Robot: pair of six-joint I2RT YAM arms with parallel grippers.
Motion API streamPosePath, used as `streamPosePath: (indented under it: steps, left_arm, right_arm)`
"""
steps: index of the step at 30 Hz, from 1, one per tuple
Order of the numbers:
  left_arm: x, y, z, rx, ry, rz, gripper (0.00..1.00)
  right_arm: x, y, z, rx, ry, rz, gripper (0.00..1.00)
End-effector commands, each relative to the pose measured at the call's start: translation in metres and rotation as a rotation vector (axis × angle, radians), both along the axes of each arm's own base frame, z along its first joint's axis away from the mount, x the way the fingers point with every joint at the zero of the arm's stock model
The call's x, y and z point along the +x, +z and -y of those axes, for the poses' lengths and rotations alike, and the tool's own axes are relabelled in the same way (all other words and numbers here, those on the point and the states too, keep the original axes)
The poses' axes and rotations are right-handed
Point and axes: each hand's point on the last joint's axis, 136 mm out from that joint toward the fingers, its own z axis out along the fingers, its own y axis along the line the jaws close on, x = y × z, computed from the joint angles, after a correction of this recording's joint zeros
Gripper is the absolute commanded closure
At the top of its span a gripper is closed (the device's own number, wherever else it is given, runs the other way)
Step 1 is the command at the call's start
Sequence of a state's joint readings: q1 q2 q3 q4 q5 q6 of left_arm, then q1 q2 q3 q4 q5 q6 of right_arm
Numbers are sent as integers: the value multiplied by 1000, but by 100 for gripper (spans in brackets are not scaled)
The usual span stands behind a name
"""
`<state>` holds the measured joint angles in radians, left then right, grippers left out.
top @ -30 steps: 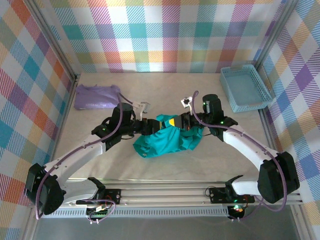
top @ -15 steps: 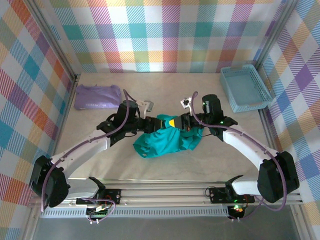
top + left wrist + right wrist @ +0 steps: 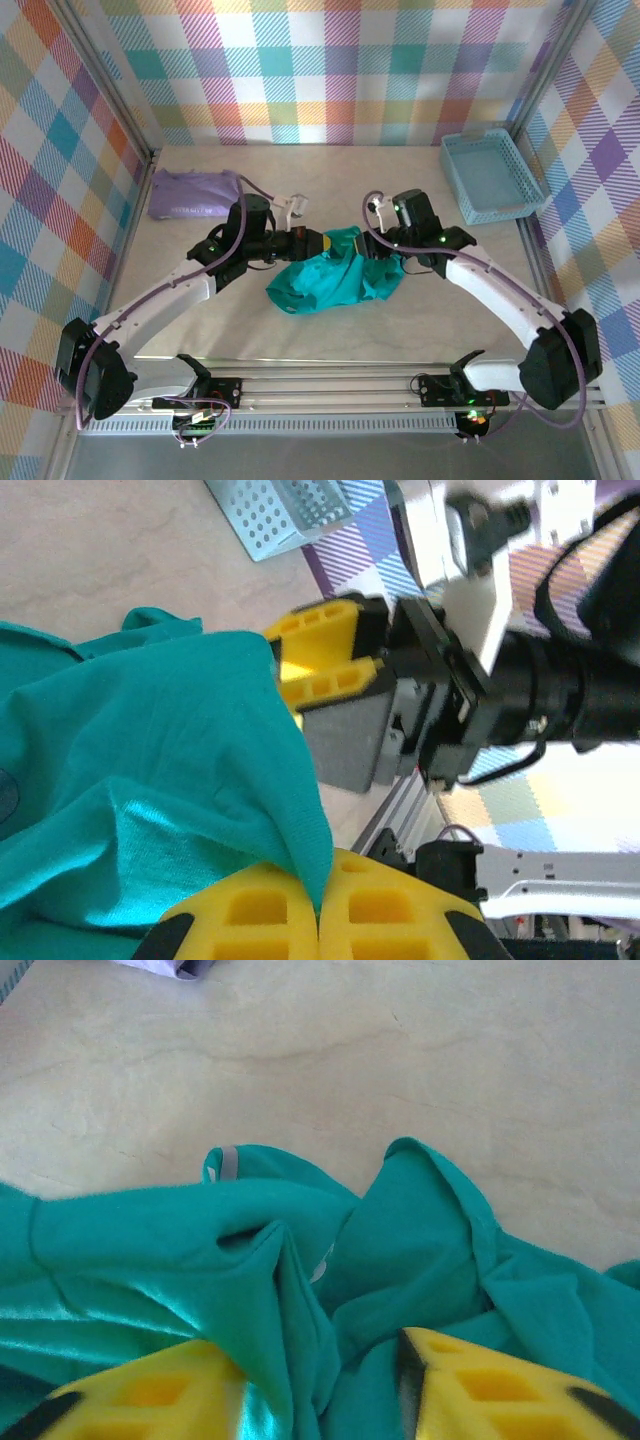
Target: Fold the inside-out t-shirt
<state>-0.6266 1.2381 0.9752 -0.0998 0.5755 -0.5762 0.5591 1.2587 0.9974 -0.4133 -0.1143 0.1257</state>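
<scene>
Teal cotton inside-out t-shirt (image 3: 335,282) looks light, limp, bunches easily; left gripper (image 3: 320,920) clamps a fabric fold, right gripper is opening, best hold likely shoulders or hem.

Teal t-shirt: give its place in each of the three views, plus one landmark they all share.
Top external: the teal t-shirt lies crumpled at the middle of the table.
Left wrist: the teal t-shirt covers the left half, down to the bottom edge.
Right wrist: the teal t-shirt spans the lower half, bunched in folds.
Shared landmark: the pale table, bare beyond the shirt in all three views.
</scene>
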Motion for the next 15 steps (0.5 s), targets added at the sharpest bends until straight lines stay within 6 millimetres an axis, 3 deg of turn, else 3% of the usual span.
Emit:
streamPosePath:
  steps: [1, 7, 12, 15]
  left_arm:
    - [-3, 23, 1, -73, 41, 16, 100]
    - [-1, 20, -3, -46, 84, 29, 100]
    - [0, 19, -5, -36, 98, 40, 100]
    - [-2, 20, -3, -39, 89, 49, 100]
  right_arm:
    - [-21, 17, 2, 20, 26, 75, 44]
    - [-56, 34, -18, 187, 121, 68, 45]
    - [-66, 37, -29, 271, 98, 1, 46]
    - [-61, 29, -41, 322, 63, -60, 48]
